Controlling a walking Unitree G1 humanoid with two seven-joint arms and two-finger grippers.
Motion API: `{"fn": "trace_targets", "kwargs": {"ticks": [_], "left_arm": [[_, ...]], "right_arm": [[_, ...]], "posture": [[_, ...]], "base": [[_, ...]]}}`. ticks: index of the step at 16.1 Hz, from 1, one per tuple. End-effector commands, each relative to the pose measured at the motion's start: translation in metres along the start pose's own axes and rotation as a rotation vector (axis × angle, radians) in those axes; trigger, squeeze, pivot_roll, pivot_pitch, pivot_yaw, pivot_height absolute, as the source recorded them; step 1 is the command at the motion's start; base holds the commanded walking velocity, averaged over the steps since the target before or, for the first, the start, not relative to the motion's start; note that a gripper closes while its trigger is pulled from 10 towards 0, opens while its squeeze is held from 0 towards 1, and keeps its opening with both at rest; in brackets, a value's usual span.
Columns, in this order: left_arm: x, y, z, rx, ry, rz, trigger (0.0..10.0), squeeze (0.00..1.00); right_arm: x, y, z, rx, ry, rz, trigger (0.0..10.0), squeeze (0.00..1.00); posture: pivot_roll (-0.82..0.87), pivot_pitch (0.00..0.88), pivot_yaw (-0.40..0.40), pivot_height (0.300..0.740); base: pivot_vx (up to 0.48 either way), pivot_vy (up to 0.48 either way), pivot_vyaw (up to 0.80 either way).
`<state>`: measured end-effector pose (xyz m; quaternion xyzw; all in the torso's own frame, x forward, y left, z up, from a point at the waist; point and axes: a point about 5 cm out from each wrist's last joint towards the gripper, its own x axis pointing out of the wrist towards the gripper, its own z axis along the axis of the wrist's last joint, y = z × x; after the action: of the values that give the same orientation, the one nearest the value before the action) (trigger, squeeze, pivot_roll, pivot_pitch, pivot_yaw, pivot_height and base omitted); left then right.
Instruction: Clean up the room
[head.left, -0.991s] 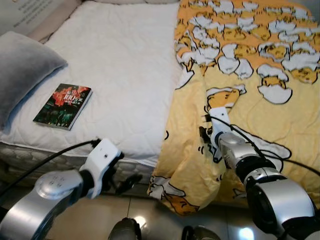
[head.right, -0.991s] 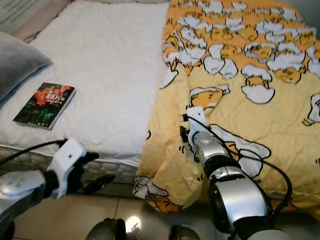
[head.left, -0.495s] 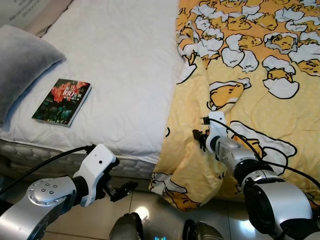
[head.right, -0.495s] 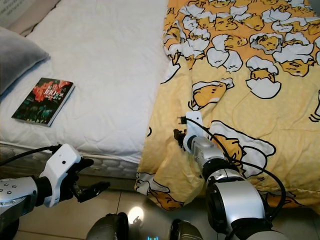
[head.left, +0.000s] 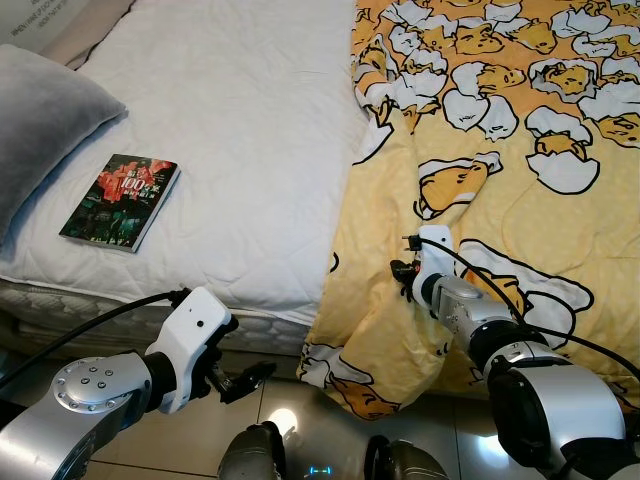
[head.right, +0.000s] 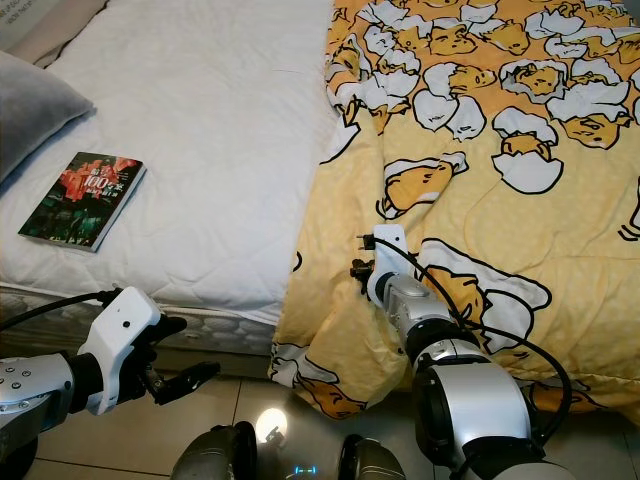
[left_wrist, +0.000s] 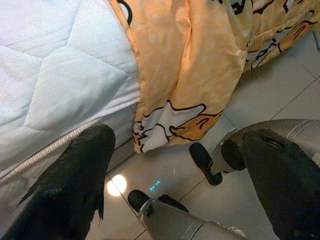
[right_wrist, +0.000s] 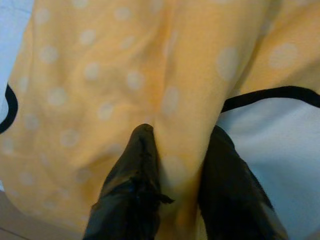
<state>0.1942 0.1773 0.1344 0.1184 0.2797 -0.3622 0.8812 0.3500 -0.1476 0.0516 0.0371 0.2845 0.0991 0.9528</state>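
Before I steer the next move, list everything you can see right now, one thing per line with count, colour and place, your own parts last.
Quilted mattress cover: one, white, spread over the bed's left part.
Cartoon-egg print blanket: one, yellow with white and orange figures, over the bed's right part, its corner hanging off the front edge toward the floor.
Paperback book: one, dark cover with red and green, flat on the white cover near the left front.
Plush pillow: one, grey, at the bed's left edge.
Tiled floor: beige, glossy, in front of the bed.
Left gripper: black fingers open, high over the floor by the bed's front edge.
Right gripper: black fingers pinching a fold of the blanket near its hanging corner.
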Motion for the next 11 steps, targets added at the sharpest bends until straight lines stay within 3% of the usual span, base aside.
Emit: {"fn": "trace_targets", "kwargs": {"ticks": [1, 4, 7, 11], "left_arm": [[-0.003, -0.001, 0.001, 0.008, 0.000, 0.010, 10.0, 0.00], [-0.002, 0.000, 0.002, 0.009, -0.002, 0.014, 10.0, 0.00], [-0.003, 0.000, 0.001, 0.010, -0.002, 0.017, 10.0, 0.00], [-0.002, -0.001, 0.002, 0.012, -0.005, 0.016, 10.0, 0.00]], "right_arm": [[0.000, 0.000, -0.005, 0.011, 0.005, 0.015, 0.0, 0.00], [0.000, 0.008, -0.004, -0.004, -0.015, 0.100, 0.0, 0.00], [-0.001, 0.029, 0.009, 0.040, -0.118, 0.352, 0.0, 0.00], [-0.008, 0.037, 0.011, 0.081, -0.184, 0.590, 0.0, 0.00]], "posture": [[0.22, 0.205, 0.007, 0.740], [0.22, 0.200, 0.005, 0.740], [0.22, 0.197, 0.005, 0.740], [0.21, 0.193, 0.007, 0.740]], "base": [[0.000, 0.000, 0.00], [0.000, 0.000, 0.00], [0.000, 0.000, 0.00], [0.000, 0.000, 0.00]]}}
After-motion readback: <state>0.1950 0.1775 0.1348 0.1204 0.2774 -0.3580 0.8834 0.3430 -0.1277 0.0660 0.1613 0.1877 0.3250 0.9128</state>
